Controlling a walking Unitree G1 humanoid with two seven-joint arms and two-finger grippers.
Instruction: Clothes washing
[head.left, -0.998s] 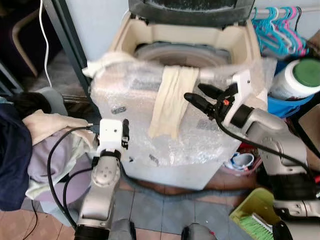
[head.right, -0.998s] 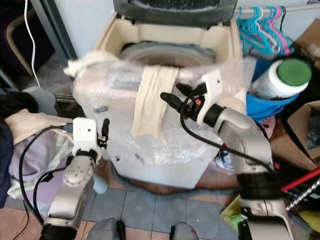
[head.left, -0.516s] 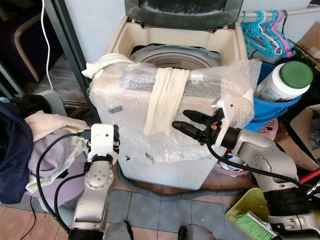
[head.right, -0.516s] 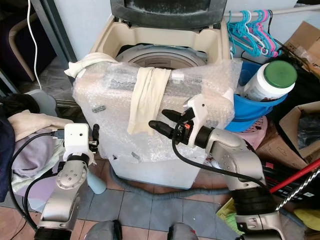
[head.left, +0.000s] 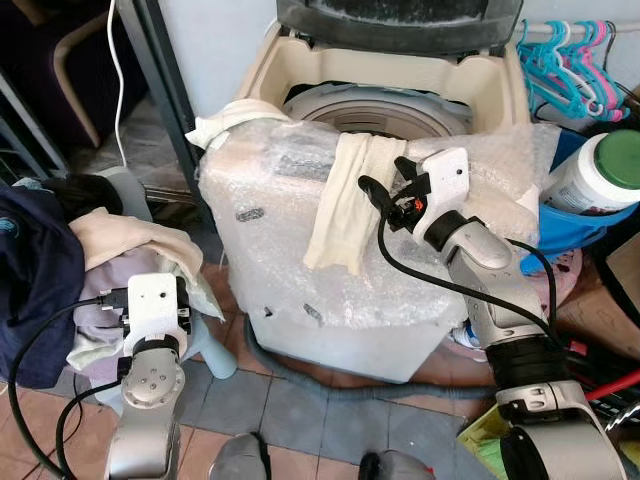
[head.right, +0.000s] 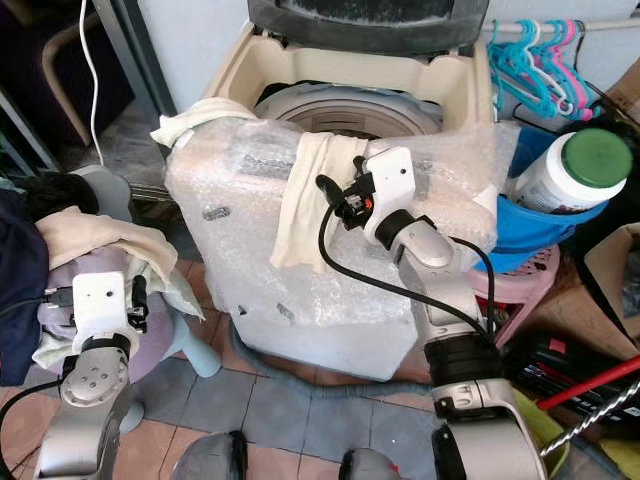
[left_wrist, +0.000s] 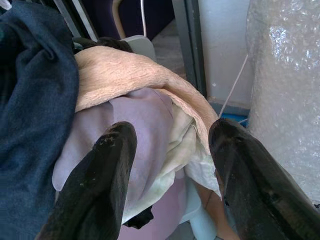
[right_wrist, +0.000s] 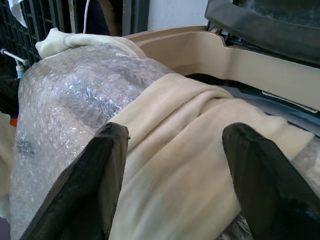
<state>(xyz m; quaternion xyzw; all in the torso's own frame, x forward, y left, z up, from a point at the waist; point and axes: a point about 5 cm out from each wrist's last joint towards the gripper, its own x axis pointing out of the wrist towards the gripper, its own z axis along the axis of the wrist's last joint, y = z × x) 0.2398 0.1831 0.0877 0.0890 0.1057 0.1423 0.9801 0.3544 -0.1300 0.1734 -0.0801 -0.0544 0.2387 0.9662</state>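
Observation:
A top-loading washing machine (head.left: 300, 60) stands with its lid up and its front wrapped in bubble wrap (head.left: 290, 250). A cream cloth (head.left: 340, 205) hangs over the front rim. My right gripper (head.left: 385, 178) is open right at that cloth's upper part; in the right wrist view the cloth (right_wrist: 170, 165) lies between and just beyond the spread fingers (right_wrist: 107, 165). To the left lies a laundry pile: a beige towel (left_wrist: 125, 80), a lilac garment (left_wrist: 115, 125) and a dark blue garment (left_wrist: 30, 100). My left gripper (left_wrist: 172, 129) hangs open just above the pile.
A second cream cloth (head.left: 235, 120) lies on the machine's left corner. A white bottle with a green lid (head.left: 600, 175) sits in a blue basin (head.left: 570, 225) at the right, with plastic hangers (head.left: 565, 60) behind. A grey metal post (head.left: 170, 90) stands left of the machine.
My right gripper has come down a little to the cloth at the rim. The left arm has dropped back toward the laundry pile. The camera has shifted.

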